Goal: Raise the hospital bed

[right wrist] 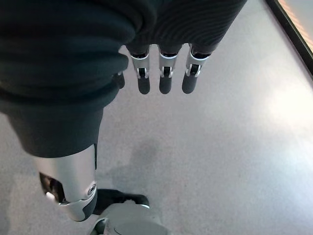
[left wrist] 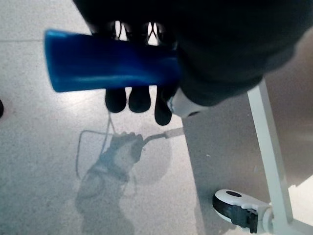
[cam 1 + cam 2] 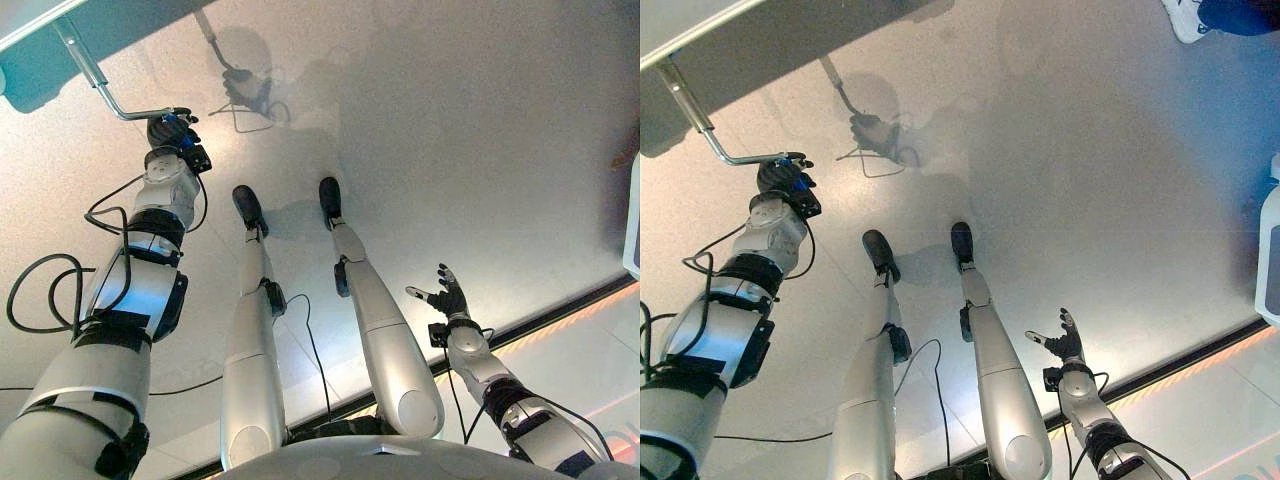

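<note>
The left hand (image 3: 172,127) is curled around the blue grip (image 2: 112,67) of the metal crank (image 3: 100,78) that extends from under the bed frame (image 3: 700,30), while the right hand (image 3: 445,297) hangs low, fingers relaxed, holding nothing.

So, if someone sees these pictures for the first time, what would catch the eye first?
Probably the left hand, shut on the blue handle of a bent metal crank that runs up under the edge of the hospital bed at upper left. Next, the right hand hangs open over the pale floor at lower right, holding nothing. In the left wrist view a bed caster stands on the floor beside a white frame leg.
</note>
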Available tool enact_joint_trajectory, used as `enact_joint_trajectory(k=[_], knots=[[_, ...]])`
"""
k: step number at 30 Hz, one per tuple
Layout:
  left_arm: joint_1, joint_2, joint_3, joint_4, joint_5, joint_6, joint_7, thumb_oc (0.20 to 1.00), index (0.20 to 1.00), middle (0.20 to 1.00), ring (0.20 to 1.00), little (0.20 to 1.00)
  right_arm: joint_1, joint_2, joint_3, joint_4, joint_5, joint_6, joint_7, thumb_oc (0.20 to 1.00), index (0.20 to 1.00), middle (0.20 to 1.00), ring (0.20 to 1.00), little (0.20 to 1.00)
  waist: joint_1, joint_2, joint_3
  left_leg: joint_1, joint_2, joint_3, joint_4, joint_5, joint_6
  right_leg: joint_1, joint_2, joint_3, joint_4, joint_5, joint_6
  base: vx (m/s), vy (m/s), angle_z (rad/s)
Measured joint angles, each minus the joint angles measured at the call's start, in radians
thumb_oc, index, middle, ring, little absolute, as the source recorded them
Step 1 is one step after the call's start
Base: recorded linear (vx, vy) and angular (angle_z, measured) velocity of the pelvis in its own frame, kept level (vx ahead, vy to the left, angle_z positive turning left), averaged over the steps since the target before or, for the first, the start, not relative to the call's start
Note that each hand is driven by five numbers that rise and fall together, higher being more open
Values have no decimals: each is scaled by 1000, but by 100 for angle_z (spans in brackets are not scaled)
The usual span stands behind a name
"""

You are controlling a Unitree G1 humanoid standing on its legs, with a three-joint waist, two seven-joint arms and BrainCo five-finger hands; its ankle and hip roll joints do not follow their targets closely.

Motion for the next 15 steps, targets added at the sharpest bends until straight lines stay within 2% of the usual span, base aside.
enact_joint_trajectory(k=[15], knots=[[-15,-1,-3,-1,0,-2,1,200,200,200,200,200,0,-1,19,-3,0,-13,0,1000,1000,1000,1000,1000,-1,0,0,-23,2,-8,1,3,-2,-18,1,-9,0,0,0,0,0,0]])
